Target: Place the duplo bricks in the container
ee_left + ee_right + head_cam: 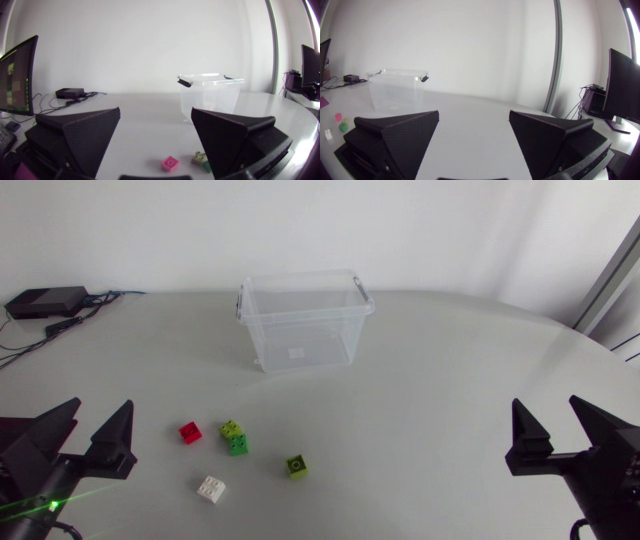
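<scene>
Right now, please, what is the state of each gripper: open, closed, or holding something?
Left gripper: open, holding nothing.
Right gripper: open, holding nothing.

The left hand (100,406) and right hand (546,402) sit low at opposite sides, each spread wide

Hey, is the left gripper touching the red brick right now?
Apart. The head view shows a clear gap between the left gripper and the red brick.
</scene>
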Controlling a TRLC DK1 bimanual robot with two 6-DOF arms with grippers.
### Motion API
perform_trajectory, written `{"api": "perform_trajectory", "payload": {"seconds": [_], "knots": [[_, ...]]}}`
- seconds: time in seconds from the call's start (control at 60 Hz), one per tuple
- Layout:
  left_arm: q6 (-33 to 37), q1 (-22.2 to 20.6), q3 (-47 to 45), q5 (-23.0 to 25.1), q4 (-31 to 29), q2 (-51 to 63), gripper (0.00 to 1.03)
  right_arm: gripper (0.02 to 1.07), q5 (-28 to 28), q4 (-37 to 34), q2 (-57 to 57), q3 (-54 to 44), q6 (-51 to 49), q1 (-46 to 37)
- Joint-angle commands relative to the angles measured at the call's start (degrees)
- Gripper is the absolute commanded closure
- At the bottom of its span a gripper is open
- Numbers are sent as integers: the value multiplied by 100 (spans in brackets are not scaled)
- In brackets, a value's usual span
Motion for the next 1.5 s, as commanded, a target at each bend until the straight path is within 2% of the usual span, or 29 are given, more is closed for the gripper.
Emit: {"api": "perform_trajectory", "payload": {"seconds": [0.0,0.45,0.7,0.967,1.233,1.267,1.417,1.483], "knots": [[8,27,-102,1,20,-56,5,6,-10,-17,-38,-134,170,44],[167,132,-5,1,135,-56,5,6,25,-34,-38,-3,170,53],[105,124,593,1,-217,164,5,6,95,-166,401,621,170,220],[-27,-87,1665,10,-437,1992,5,6,289,-184,1684,1456,222,571],[26,-246,2790,27,-1113,4286,8,7,684,-623,3372,2546,671,1257],[52,-254,2887,36,-1219,4470,8,7,711,-737,3477,2660,715,1309],[378,-272,3440,98,-1746,5507,7,7,755,-2056,4673,3680,1048,1705],[826,-263,3625,98,-1904,5956,7,7,755,-2574,5165,4023,1066,1969]]}}
